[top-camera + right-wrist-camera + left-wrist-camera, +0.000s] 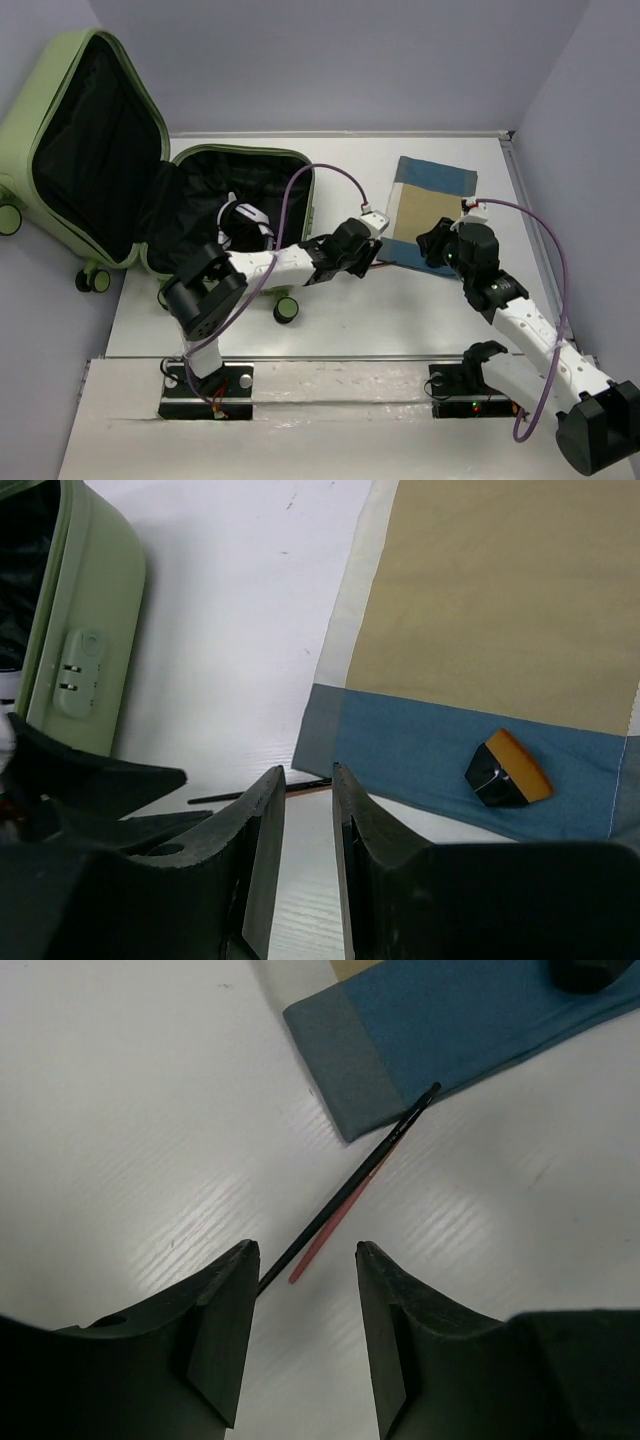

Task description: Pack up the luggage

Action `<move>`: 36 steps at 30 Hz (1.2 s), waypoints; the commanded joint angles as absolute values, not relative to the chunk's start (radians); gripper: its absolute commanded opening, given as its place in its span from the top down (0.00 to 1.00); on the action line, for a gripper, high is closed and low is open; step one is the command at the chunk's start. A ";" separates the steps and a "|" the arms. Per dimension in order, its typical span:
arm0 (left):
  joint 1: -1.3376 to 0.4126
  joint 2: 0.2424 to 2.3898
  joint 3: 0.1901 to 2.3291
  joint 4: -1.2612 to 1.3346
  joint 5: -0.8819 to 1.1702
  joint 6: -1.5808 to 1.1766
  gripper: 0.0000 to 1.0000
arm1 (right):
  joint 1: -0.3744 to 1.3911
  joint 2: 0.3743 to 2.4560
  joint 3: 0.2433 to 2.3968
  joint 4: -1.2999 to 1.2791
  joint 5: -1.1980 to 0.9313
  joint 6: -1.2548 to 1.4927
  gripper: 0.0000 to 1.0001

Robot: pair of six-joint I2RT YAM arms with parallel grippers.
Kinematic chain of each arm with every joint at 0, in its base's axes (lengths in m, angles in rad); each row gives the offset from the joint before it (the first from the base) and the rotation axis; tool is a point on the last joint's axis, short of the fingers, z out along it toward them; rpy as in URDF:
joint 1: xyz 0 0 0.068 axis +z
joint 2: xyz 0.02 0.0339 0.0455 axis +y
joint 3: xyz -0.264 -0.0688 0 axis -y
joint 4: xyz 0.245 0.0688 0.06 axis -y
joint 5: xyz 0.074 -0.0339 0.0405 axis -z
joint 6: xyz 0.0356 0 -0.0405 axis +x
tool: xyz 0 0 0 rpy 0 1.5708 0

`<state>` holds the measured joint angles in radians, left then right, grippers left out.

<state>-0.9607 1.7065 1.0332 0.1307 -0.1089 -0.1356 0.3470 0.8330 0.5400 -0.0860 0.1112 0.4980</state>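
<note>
Luggage (40, 95): lies open at far left, lid raised. Left gripper (305, 1252): hovers over thin black-and-red stick (350, 1195), jaws half apart, empty. Right gripper (308, 770): hangs above near edge of folded blue-and-tan cloth (480, 630) at far right, jaws narrowly parted, gripping nothing.

I assess this as a robotics lab test cell: plain grey partition walls (350, 60) box in a white table (400, 310) on three sides, a left arm (285, 262) and right arm (525, 322) are bolted at its near edge, with purple cables (565, 310) running exposed
</note>
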 commanded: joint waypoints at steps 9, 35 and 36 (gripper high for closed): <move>-0.928 1.855 1.126 0.189 -0.052 -0.025 0.48 | 0.333 0.879 0.535 -0.015 0.048 0.483 0.69; -0.908 1.925 1.089 0.229 0.011 -0.005 0.69 | 0.333 0.919 0.531 0.032 0.008 0.480 0.67; -0.905 1.927 1.089 0.233 0.017 -0.005 0.72 | 0.333 0.920 0.532 0.032 0.008 0.480 0.67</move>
<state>-0.9165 1.9049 1.0878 0.2085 0.0154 -0.0250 0.3397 0.9180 0.5381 -0.0322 0.0177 0.4938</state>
